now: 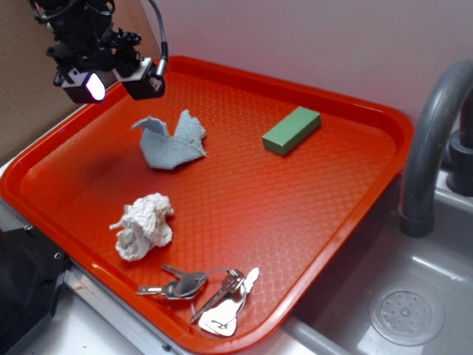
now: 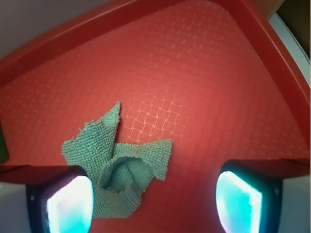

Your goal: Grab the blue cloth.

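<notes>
In the exterior view, we see the black robot arm's tool (image 1: 117, 83) hanging above the far left corner of a red textured plastic tray (image 1: 310, 214), its two pale fingertips spread apart and holding nothing. Below and to the right of it, the small grey-blue woven cloth with frayed edges (image 1: 173, 145) lies crumpled on the tray floor, two pointed corners sticking up, clear of the tool. A green rectangular block (image 1: 291, 130) rests flat toward the tray's far right side, well apart from the cloth. Nearer the camera, a white bunched wad of fabric (image 1: 143, 226) sits by the tray's left rim, and a set of silver metal keys on a ring (image 1: 203, 290) lies at the front edge. At right, a grey curved faucet pipe (image 1: 429, 140) rises over a grey steel sink basin with a round drain (image 1: 406, 316).

In the wrist view, we look straight down between the tool's (image 2: 154, 204) two glowing pale fingers (image 2: 68, 206), which stand wide open at the bottom corners of the frame. The cloth (image 2: 116, 167) lies on the tray (image 2: 209, 77) close against the left-hand finger in this view, partly overlapping it in the frame; we cannot tell whether they touch. One corner points up toward the tray's raised rim, and the space beside the other finger shows bare tray floor.
</notes>
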`<move>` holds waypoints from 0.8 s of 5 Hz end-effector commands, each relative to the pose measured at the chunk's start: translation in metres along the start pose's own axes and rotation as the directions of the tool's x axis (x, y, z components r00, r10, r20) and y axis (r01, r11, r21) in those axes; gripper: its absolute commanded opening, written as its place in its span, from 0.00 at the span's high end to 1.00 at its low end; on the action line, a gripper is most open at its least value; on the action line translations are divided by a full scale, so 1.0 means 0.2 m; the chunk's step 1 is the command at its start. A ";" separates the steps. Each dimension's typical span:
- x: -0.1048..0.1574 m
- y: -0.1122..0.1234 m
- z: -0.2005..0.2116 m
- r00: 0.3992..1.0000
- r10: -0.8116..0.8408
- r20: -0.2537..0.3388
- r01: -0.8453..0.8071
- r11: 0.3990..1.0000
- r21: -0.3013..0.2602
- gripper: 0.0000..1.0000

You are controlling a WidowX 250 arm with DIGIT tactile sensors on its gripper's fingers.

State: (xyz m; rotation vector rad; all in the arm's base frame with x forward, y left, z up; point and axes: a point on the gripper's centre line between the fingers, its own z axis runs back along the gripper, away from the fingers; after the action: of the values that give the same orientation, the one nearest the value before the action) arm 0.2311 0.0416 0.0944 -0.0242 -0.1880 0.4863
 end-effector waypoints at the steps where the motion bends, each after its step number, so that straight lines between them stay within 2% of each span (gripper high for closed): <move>1: 0.04 0.04 0.04 0.999 0.024 0.037 -0.024 1.000 -0.005 0.00; 2: 0.02 -0.05 -0.09 0.994 -0.093 -0.050 0.090 0.994 -0.060 0.00; 3: -0.05 -0.14 -0.16 0.976 -0.208 -0.071 0.201 0.975 -0.093 0.00; 4: -0.11 -0.21 -0.28 0.974 -0.214 -0.071 0.212 0.977 -0.025 1.00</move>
State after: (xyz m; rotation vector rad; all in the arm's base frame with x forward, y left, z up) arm 0.2389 -0.0027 0.0309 -0.0300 -0.0876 0.2856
